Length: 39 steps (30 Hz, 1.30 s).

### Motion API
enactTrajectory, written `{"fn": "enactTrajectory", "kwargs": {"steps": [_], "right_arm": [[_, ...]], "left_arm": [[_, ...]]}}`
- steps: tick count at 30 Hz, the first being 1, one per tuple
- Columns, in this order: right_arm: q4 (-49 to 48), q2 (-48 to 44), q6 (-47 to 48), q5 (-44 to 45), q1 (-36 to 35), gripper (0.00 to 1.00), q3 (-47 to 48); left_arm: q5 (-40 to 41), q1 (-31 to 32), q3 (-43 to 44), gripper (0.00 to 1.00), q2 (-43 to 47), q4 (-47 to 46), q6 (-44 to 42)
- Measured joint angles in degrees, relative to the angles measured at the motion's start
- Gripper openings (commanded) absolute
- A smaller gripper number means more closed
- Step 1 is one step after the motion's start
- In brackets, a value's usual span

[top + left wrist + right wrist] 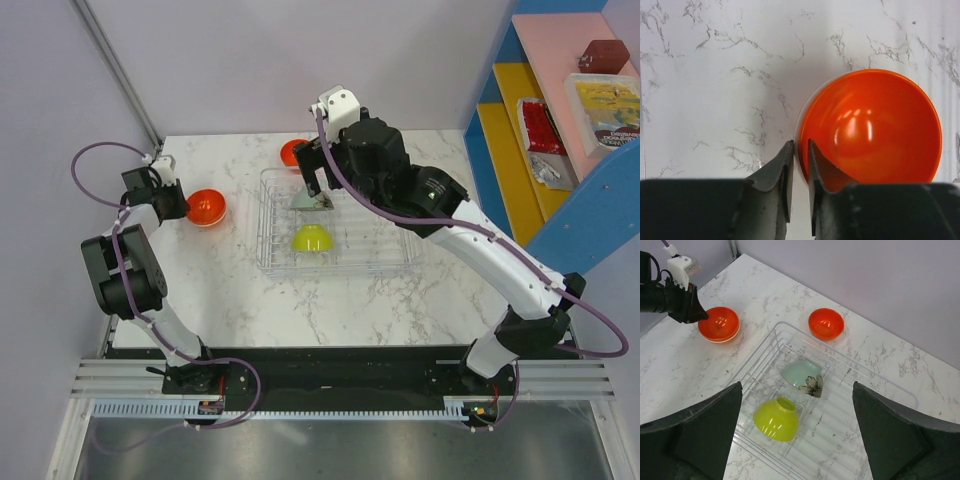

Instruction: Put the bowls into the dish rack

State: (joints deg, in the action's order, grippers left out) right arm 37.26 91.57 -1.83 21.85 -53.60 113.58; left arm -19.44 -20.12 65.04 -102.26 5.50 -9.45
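The clear dish rack (pixel 380 245) stands mid-table and also shows in the right wrist view (pixel 850 440). In it lie a yellow-green bowl (pixel 312 238) (pixel 776 419), tipped on its side, and a pale green flowered bowl (pixel 312 201) (pixel 802 376). One orange bowl (pixel 205 207) (pixel 875 125) (pixel 718 324) sits on the table left of the rack. My left gripper (pixel 178 203) (pixel 800 150) has its fingers closing on this bowl's near rim, one inside and one outside. A second orange bowl (pixel 291 152) (pixel 826 323) sits behind the rack. My right gripper (pixel 312 185) (pixel 797 387) hangs wide open and empty above the rack.
The marble table (pixel 250 300) ends at a wall behind and a wall on the left. A blue, yellow and pink shelf (pixel 560 150) with packets stands at the right. The rack's right half (pixel 875 405) holds nothing.
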Motion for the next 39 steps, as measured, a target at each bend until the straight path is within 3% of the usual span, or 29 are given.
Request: {"fn": "enactTrajectory", "kwargs": {"steps": [5,17,27,31,34,39], "right_arm": [[-0.02,-0.52,-0.13,-0.61,0.37,0.98,-0.07],[-0.13,-1.07,-0.37,-1.53,2.29,0.98,-0.11],[-0.48,-1.07,-0.66,-5.11,5.77,0.98,-0.17],[-0.55,-0.74,-3.02,-13.92,12.33,0.98,-0.2],[-1.11,0.87,-6.97,-25.59,21.0,0.98,-0.2],[-8.72,5.64,-17.25,-46.84,32.57,0.98,-6.08]], "left_arm": [[0.28,0.31,1.05,0.02,-0.79,0.11,-0.37],[0.17,0.55,3.5,0.02,-0.31,5.09,-0.44],[-3.45,1.51,6.34,0.02,8.33,9.9,-0.44],[-7.19,2.16,6.38,0.02,12.24,11.43,-0.42],[-10.34,4.15,6.36,0.02,15.06,12.31,-0.42],[-13.75,14.62,6.4,0.02,17.68,12.22,-1.38]]}}
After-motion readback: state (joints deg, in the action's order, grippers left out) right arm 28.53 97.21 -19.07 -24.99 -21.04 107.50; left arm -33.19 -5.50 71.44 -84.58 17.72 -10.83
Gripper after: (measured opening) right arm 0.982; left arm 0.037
